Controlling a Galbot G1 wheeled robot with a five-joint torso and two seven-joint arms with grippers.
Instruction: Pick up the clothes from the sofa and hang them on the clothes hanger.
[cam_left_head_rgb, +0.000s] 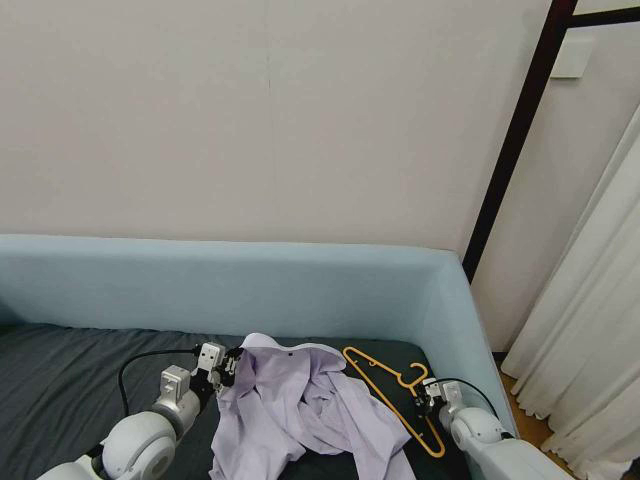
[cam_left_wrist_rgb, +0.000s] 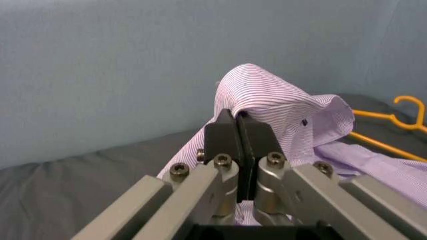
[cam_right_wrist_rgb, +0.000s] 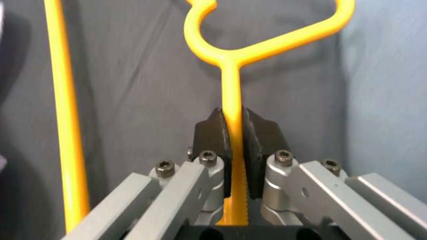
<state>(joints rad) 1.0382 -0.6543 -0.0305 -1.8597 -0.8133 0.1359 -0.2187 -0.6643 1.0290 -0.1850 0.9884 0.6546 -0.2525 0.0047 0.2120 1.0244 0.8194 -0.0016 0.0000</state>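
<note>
A lilac striped shirt (cam_left_head_rgb: 300, 405) lies crumpled on the dark sofa seat (cam_left_head_rgb: 70, 370). My left gripper (cam_left_head_rgb: 232, 366) is shut on the shirt's collar edge, and the left wrist view shows the shirt (cam_left_wrist_rgb: 280, 107) pinched between its black pads (cam_left_wrist_rgb: 225, 135). An orange clothes hanger (cam_left_head_rgb: 395, 390) lies beside the shirt on the right. My right gripper (cam_left_head_rgb: 424, 397) is shut on the hanger's neck just below the hook, and the right wrist view shows the hanger (cam_right_wrist_rgb: 230, 100) clamped between the fingertips (cam_right_wrist_rgb: 261, 137).
The pale blue sofa back (cam_left_head_rgb: 250, 285) and right armrest (cam_left_head_rgb: 470, 330) wall in the seat. A dark post (cam_left_head_rgb: 510, 140) stands behind the armrest, with white curtains (cam_left_head_rgb: 590, 340) at the right. Dark seat cushion stretches to the left.
</note>
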